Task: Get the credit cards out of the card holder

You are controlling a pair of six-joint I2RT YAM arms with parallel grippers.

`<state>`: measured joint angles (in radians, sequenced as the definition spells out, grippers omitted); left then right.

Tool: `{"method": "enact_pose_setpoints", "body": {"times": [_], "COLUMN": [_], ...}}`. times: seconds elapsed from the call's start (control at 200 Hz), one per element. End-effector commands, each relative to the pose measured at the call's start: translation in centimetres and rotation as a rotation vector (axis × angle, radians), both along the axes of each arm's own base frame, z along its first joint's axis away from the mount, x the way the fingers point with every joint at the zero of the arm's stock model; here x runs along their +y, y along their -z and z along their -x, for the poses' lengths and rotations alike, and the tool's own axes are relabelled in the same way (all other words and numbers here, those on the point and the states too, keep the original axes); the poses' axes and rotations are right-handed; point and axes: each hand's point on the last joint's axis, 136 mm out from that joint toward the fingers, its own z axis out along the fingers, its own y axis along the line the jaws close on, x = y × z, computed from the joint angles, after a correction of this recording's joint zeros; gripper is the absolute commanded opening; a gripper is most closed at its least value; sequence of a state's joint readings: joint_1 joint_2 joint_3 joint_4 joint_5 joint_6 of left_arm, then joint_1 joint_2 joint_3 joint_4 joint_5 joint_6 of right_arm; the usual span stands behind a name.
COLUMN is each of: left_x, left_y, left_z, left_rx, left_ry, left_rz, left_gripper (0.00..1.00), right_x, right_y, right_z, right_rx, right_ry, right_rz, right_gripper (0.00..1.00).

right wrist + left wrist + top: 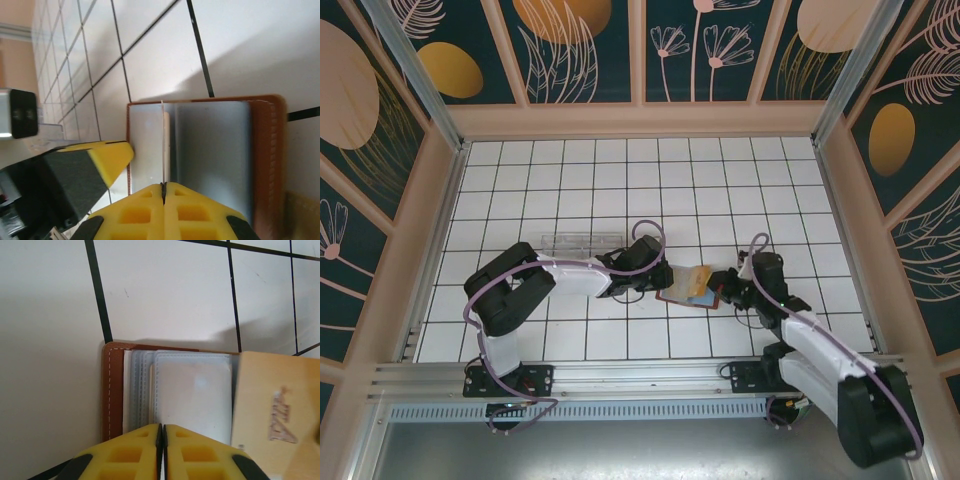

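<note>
Spreading across the scene is the white tiled table, with a clear plastic box left of centre. Right of it, nearer, the brown card holder lies open between the arms, blue-grey sleeves up. The left gripper sits over its sleeves, fingers together; whether they pinch anything I cannot tell. The right gripper is clamped on a thin tan card standing over the holder.

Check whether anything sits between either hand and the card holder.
Yes, at the right hand. Left hand is shut at the open card holder's edge; right hand is shut on a thin sheet, seen edge-on, over its inside.
</note>
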<state>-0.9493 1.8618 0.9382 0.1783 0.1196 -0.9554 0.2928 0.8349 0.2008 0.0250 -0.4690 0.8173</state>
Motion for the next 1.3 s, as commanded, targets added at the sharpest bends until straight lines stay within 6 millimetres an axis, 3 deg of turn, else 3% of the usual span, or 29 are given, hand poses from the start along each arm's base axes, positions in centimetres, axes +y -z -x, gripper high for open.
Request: {"method": "enact_pose_setpoints", "body": {"times": [0.0, 0.095, 0.22, 0.26, 0.31, 0.365, 0.566, 0.676, 0.811, 0.991, 1.296], "left_x": [1.9, 1.2, 0.6, 0.8, 1.4, 2.0, 4.4, 4.8, 4.6, 3.9, 2.8], "left_y": [1.8, -0.1, -4.3, -5.5, -7.8, -9.5, -14.0, -15.7, -17.5, -19.2, -19.8], "left_z": [0.9, 0.3, -0.9, -1.3, -2.0, -2.4, -2.9, -2.6, -2.1, -1.2, -0.2], "left_rx": [0.042, 0.011, -0.067, -0.099, -0.15, -0.201, -0.296, -0.346, -0.391, -0.418, -0.398], "left_ry": [-0.017, -0.02, -0.035, -0.049, -0.08, -0.097, -0.056, 0.012, 0.077, 0.15, 0.219], "left_rz": [-0.074, -0.038, 0.022, 0.03, 0.053, 0.083, 0.264, 0.314, 0.371, 0.459, 0.546], "left_gripper": [0.16, 0.22, 0.43, 0.47, 0.61, 0.64, 0.6, 0.53, 0.52, 0.5, 0.45], "right_x": [-1.1, -1.1, -0.8, -0.7, -0.4, 0.3, 2.7, 3.9, 5.0, 5.9, 6.3], "right_y": [-0.9, -2.8, -5.5, -6.1, -7.0, -8.0, -11.6, -13.8, -16.0, -17.6, -18.7], "right_z": [0.5, 0.3, -0.3, -0.5, -0.8, -1.0, -1.9, -2.1, -2.1, -2.0, -1.3], "right_rx": [-0.002, -0.055, -0.15, -0.176, -0.212, -0.257, -0.4, -0.475, -0.54, -0.578, -0.601], "right_ry": [0.025, 0.022, -0.009, -0.024, -0.041, -0.075, -0.223, -0.298, -0.359, -0.414, -0.455], "right_rz": [0.043, 0.043, 0.044, 0.046, 0.039, 0.016, -0.057, -0.11, -0.187, -0.263, -0.321], "right_gripper": [0.0, 0.0, 0.0, 0.0, 0.0, 0.0, 0.0, 0.0, 0.0, 0.0, 0.0]}}
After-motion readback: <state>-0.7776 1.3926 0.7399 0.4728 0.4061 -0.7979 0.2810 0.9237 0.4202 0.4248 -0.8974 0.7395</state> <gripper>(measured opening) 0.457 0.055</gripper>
